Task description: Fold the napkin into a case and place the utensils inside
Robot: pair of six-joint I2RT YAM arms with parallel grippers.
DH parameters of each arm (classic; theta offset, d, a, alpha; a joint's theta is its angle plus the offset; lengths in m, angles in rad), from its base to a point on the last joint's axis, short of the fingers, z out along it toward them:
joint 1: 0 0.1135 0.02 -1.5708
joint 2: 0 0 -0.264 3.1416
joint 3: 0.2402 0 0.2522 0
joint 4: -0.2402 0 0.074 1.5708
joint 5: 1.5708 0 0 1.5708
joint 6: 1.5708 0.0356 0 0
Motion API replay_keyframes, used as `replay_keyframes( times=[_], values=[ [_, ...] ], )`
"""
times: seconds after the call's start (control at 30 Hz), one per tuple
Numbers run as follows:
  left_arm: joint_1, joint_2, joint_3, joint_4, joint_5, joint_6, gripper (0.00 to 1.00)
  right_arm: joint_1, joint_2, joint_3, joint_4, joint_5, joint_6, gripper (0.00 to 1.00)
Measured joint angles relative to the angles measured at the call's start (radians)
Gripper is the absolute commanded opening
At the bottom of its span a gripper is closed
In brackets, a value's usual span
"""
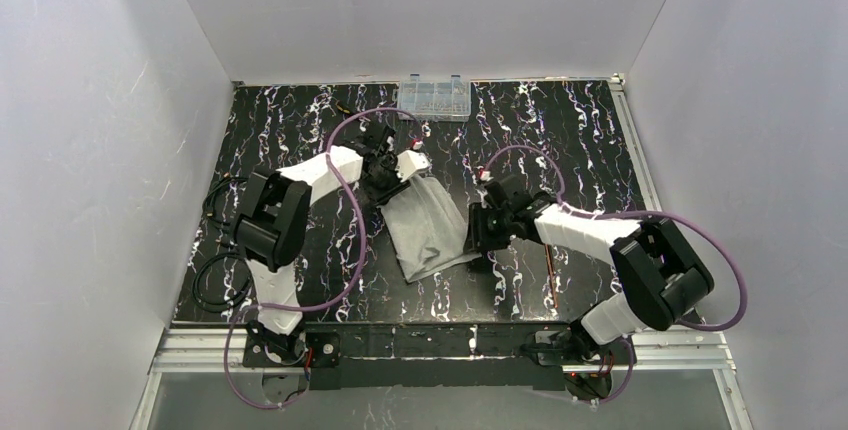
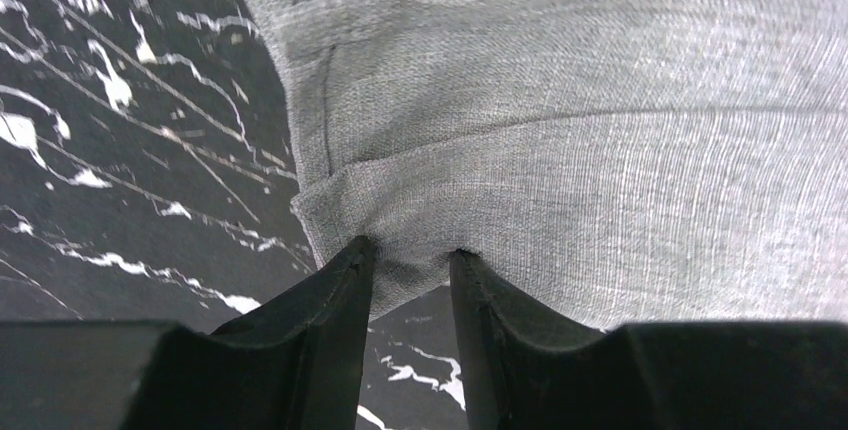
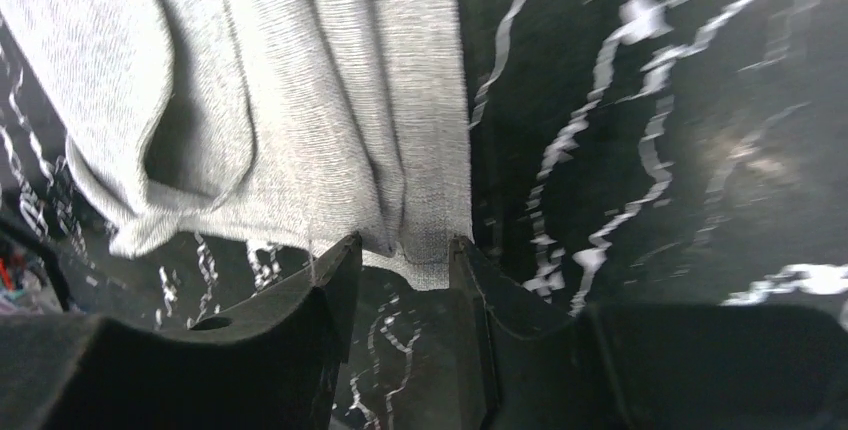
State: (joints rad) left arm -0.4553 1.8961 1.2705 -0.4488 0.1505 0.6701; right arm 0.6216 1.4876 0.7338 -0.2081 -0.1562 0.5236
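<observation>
Left wrist view had left gripper point(image 2: 412, 250) nearly shut, pinching napkin point(image 2: 560, 130) hem betw. its tips, right gripper point(image 3: 402, 245) likewise narrow, nipping another edge, cloth spread ahead of both; prob. mid-fold, next needs a synced lift & lay-over w/o slipping.

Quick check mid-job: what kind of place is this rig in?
Likely a lab test cell: plain white panels wall in a black marbled tabletop, an aluminium rail runs along the near edge, and a clear compartment box sits at the far edge.
</observation>
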Motion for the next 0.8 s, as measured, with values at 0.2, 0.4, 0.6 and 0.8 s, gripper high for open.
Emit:
replay_keyframes(
  times=[0.2,0.4,0.6,0.8],
  values=[
    [-0.042,0.034,0.092,-0.031,0.006,-0.002,0.34,0.057,-0.046,0.002,-0.059,-0.006,0.031,0.49],
    [-0.049,-0.029,0.155,-0.126,0.044,-0.017,0.6,-0.064,-0.055,0.195,-0.158,-0.008,-0.053,0.54],
    [-0.028,-0.253,0.149,-0.217,0.06,-0.02,0.72,-0.089,0.185,0.462,-0.13,-0.031,-0.117,0.55],
    [0.035,-0.299,0.107,-0.243,0.099,-0.059,0.66,-0.078,0.467,0.737,-0.132,-0.071,-0.14,0.59]
  ],
)
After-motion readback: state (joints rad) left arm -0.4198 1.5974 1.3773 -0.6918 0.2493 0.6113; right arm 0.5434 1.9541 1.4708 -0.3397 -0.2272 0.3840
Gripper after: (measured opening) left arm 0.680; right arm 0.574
